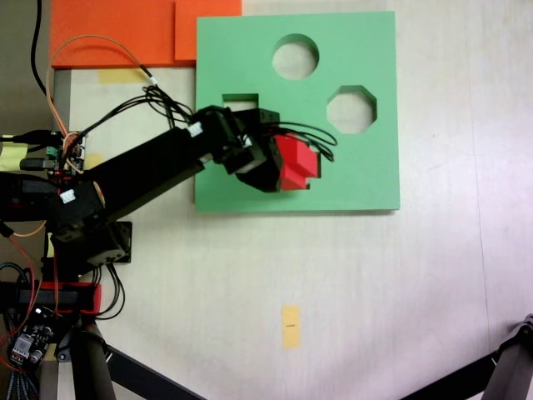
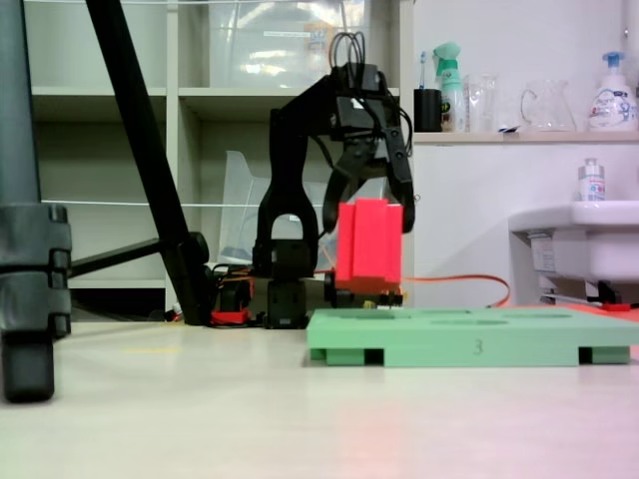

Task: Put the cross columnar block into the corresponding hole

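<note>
The red cross columnar block [image 2: 369, 242] hangs upright a little above the green foam board [image 2: 469, 339], with my gripper [image 2: 370, 218] shut on its upper part from above. Seen from overhead in a fixed view, the block [image 1: 301, 162] and gripper [image 1: 290, 163] sit over the board's [image 1: 350, 179] lower middle. The corresponding hole is hidden in both fixed views. A straight-edged cutout [image 1: 240, 101] peeks out beside the arm, its full shape covered. A round cutout [image 1: 296, 57] and an octagonal cutout [image 1: 351, 109] lie open farther up and right.
Orange foam sheets [image 1: 117, 29] lie at the top left beside the board. The arm's base and cables [image 1: 58, 217] fill the left side. A yellow tape mark [image 1: 290, 325] is on the table below the board. Tripod legs [image 1: 500, 371] cross the bottom corners.
</note>
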Robot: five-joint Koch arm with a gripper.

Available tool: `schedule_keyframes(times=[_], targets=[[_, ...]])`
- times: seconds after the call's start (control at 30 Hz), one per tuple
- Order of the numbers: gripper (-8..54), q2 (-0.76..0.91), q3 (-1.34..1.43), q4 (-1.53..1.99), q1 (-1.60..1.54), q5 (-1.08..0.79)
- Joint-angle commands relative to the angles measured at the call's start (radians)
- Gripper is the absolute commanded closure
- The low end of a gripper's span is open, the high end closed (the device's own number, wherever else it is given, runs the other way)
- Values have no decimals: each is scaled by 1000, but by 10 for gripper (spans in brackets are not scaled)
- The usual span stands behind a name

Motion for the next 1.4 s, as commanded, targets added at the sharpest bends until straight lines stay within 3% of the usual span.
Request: schedule_keyframes(times=[0.0,1.0,1.07,1.13,1.2,1.27,1.37], targets=[[365,5,-41,-57,-29,21],[337,-183,37,-152,-32,98],[265,-184,60,-202,-34,95],[50,-183,66,-244,-46,95],[31,-179,67,-255,-55,92],[-71,-150,75,-258,-58,87],[-70,17,176,-311,-58,-14]])
